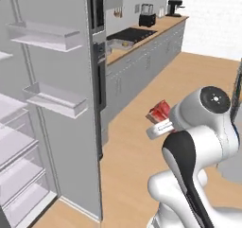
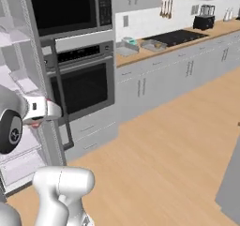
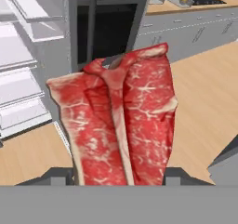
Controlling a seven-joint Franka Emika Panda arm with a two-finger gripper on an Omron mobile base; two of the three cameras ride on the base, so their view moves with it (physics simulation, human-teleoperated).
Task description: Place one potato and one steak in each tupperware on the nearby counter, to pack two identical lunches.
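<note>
Steak (image 3: 118, 125): red-pink, pale-streaked, clamped in my hand (image 3: 120, 172) and carried in the air over the wooden floor (image 1: 137, 151), beside the open fridge (image 1: 42, 104); in the left base view it shows just past the wrist. I read the hand as closed on it. Beyond: wall oven (image 2: 79, 84) with a microwave (image 2: 70, 9) above. Farther: counter (image 2: 154, 51) with grey fronts, bearing two tupperware (image 2: 127, 47), the nearer beside a small scale (image 2: 131, 41), one holding something golden-brown. Farthest: black stovetop (image 2: 180, 36), toaster (image 2: 204, 20).
</note>
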